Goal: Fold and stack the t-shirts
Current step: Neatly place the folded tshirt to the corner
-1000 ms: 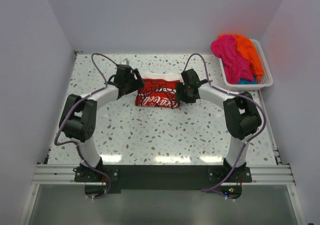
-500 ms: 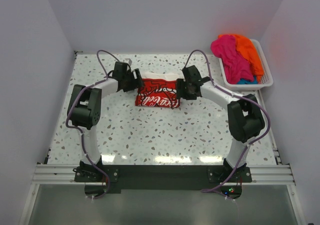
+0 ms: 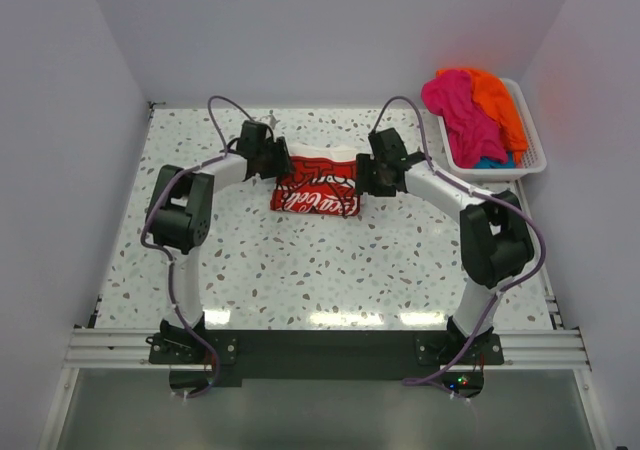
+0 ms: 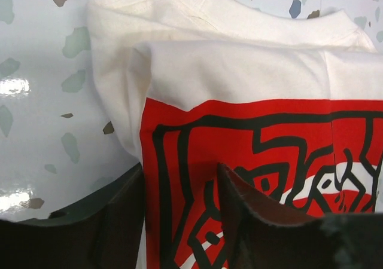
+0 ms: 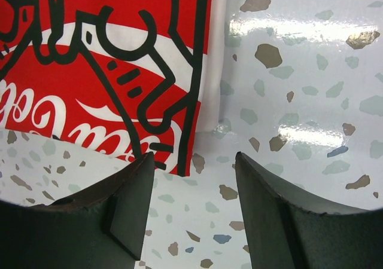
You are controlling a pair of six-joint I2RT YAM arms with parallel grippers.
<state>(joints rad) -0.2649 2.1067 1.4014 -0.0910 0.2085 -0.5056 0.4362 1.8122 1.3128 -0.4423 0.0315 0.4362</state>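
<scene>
The cream t-shirt (image 3: 315, 188) lies folded into a compact rectangle, red print up, on the far middle of the table (image 3: 300, 270), between the two arms. It looks light, limp and thin. It will likely sag and come unfolded if lifted by one layer, so the safest hold is probably a pinch through all layers at an outer edge or corner, one on each side, with both sides lifted together. The glossy tabletop may also let the bundle slide rather than let a finger get under it. The left gripper (image 3: 284, 168) is at the shirt's left edge with its jaws apart. One finger is over bare table, the other over the printed cloth, and nothing is clamped. The right gripper (image 3: 362, 178) is at the near right corner, its jaws also apart with only speckled table between them and the cloth just ahead. At the far right a white basket (image 3: 532, 162) holds a pink shirt (image 3: 450, 105), an orange shirt (image 3: 497, 100) and a bit of a teal shirt (image 3: 490, 162), all crumpled. Only the overhead view shows that heap and the whole bundle. The left wrist view also shows a plain cream layer sticking out past the printed one, so the fold is uneven. The right wrist view shows a thin white margin along the print's right edge.
</scene>
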